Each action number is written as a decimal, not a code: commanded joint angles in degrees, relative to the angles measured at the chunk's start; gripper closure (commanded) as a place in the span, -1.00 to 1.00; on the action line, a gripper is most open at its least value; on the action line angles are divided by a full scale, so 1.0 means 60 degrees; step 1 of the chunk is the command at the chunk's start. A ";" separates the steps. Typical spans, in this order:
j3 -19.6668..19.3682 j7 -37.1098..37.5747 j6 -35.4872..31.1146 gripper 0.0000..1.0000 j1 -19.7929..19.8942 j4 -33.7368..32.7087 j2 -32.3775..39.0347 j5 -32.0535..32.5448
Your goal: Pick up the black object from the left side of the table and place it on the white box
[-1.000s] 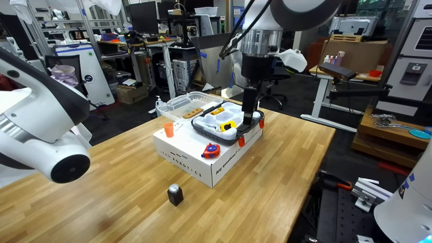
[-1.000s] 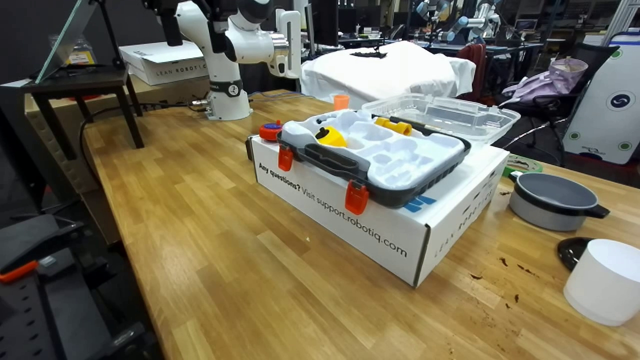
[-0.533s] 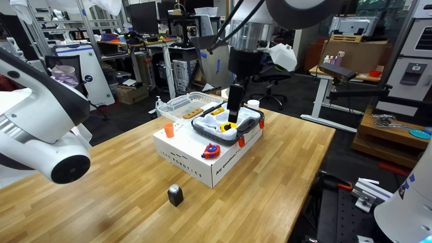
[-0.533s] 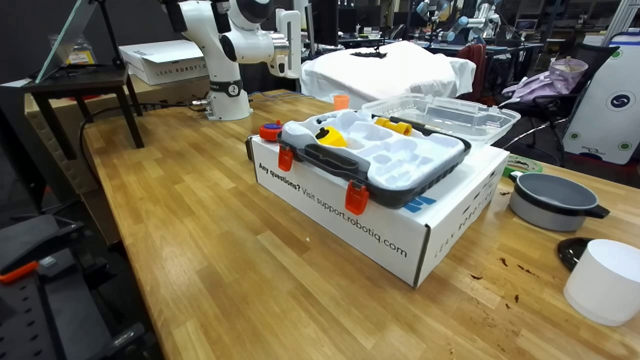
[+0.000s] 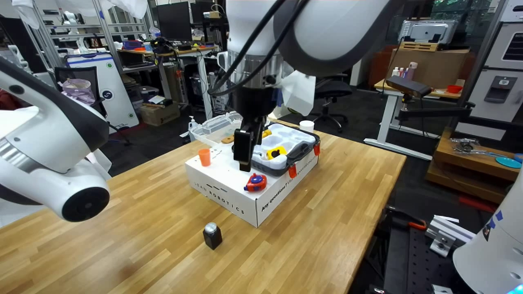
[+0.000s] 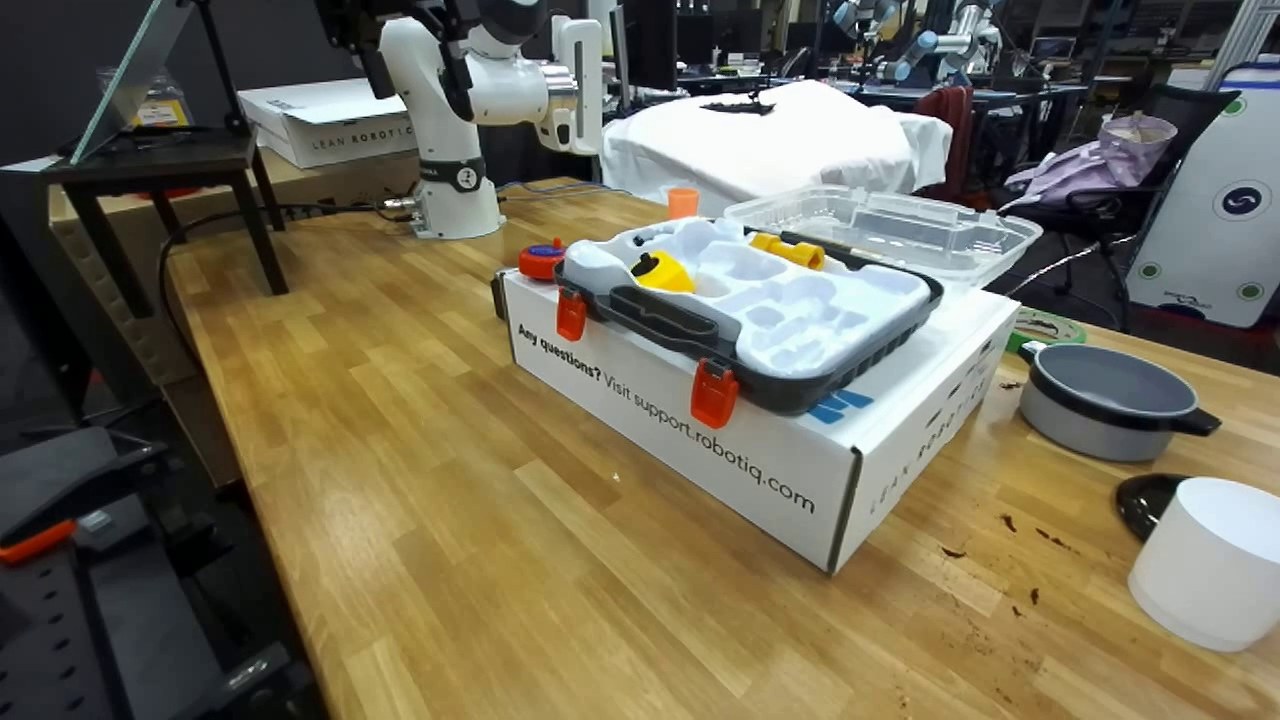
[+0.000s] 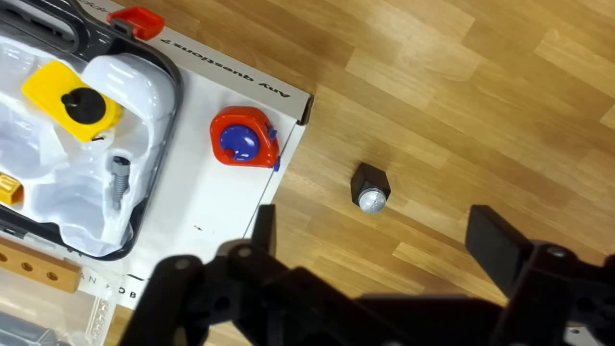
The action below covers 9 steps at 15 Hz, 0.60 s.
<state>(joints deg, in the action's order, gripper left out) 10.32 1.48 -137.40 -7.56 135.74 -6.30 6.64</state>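
The black object (image 5: pixel 212 237), a small dark block with a round silvery top, stands upright on the wooden table (image 5: pixel 135 245), apart from the white box (image 5: pixel 222 179). In the wrist view the black object (image 7: pixel 370 185) lies ahead of the fingertips, between their lines. The white box also shows in the wrist view (image 7: pixel 202 202) and in an exterior view (image 6: pixel 660 420). My gripper (image 5: pixel 246 157) appears above the box in an exterior view; it is also at the top of an exterior view (image 6: pixel 420 88). In the wrist view my gripper (image 7: pixel 375 226) is wide open and empty.
On the box are an open dark case (image 5: pixel 269 165) with a white insert, a red and blue piece (image 5: pixel 255 183) and an orange cup (image 5: pixel 204 157). A clear lid (image 6: pixel 890 235), grey pot (image 6: pixel 1105 400) and white cup (image 6: pixel 1210 565) stand nearby. Another white arm (image 5: pixel 49 163) stands at the left.
In an exterior view my gripper has moved left, from over the dark case towards the box's near end, and its tilt has changed. The black object and box have not moved.
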 commanded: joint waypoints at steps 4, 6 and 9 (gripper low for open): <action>-0.0075 0.0082 0.0045 -1.00 -0.0082 -0.0544 0.0611 -0.0003; -0.0075 0.0084 0.0048 -1.00 -0.0081 -0.0547 0.0601 -0.0002; -0.0075 0.0086 0.0049 -1.00 -0.0082 -0.0548 0.0600 -0.0002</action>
<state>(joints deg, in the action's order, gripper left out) 10.30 2.03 -137.28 -7.61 132.55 -2.67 6.65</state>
